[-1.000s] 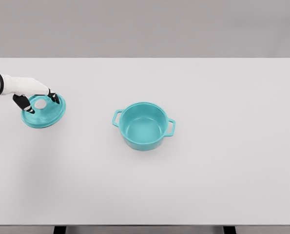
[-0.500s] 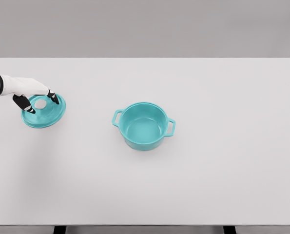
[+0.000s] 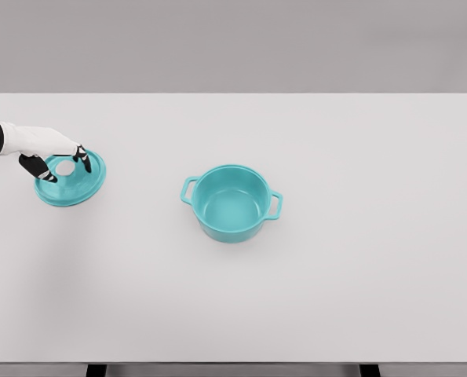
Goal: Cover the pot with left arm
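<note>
A teal lid (image 3: 80,185) with a white knob (image 3: 64,167) lies on the white table (image 3: 359,157) at the far left. My left hand (image 3: 59,163) comes in from the left edge and sits on top of the lid, its dark-tipped fingers (image 3: 82,159) curled around the knob. The teal pot (image 3: 231,203) with two side handles stands open near the table's middle, well to the right of the lid and apart from the hand. Its inside shows nothing in it. The right arm is out of sight.
The table's far edge runs along the top against a grey wall, and its front edge runs along the bottom of the picture. No other objects stand on it.
The left hand's fingers have drawn in a little tighter around the knob. The lid and the pot have stayed where they were.
</note>
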Motion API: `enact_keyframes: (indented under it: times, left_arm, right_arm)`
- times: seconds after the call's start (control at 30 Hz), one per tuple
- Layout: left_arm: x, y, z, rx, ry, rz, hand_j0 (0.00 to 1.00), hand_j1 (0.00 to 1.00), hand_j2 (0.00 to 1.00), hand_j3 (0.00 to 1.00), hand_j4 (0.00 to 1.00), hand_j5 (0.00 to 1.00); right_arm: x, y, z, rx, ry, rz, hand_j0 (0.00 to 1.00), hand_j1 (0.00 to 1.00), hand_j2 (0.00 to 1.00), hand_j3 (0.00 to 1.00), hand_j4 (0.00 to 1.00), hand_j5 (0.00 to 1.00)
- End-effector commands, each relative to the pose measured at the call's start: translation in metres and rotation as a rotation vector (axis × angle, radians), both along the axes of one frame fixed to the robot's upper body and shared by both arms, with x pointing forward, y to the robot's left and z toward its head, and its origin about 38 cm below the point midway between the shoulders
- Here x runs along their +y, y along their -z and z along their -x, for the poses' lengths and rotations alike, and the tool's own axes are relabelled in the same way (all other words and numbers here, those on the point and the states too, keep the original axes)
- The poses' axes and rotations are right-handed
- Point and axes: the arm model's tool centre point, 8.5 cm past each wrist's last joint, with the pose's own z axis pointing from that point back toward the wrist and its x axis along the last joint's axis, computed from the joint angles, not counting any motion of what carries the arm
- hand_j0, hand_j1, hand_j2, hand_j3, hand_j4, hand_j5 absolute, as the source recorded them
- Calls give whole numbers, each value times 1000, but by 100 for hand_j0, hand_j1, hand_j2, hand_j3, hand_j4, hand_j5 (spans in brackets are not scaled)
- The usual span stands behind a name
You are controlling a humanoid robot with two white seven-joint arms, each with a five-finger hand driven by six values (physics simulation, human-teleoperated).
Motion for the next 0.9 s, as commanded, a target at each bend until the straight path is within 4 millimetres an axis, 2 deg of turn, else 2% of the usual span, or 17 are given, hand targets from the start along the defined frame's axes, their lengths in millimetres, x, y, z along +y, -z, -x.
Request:
enact_keyframes:
  times: [0.0,0.57,0.77,0.8,0.87]
  left_arm:
    - [-2,2,2,12,19,-5,66,66,66,66,66,66]
    - [-3,1,2,11,25,-3,56,56,56,56,56,56]
    - [-3,0,2,10,29,-1,49,49,49,49,49,49]
    - [-3,0,3,11,43,1,44,44,44,44,44,44]
    - [-4,-1,3,10,48,2,42,42,42,42,42,42]
  right_arm:
    - [0,0,0,0,0,0,100,100,100,100,100,100]
    - [0,0,0,0,0,0,100,100,100,100,100,100]
    - [0,0,0,0,0,0,100,100,100,100,100,100]
    - [0,0,0,0,0,0,100,100,100,100,100,100]
    - [0,0,0,0,0,0,100,100,100,100,100,100]
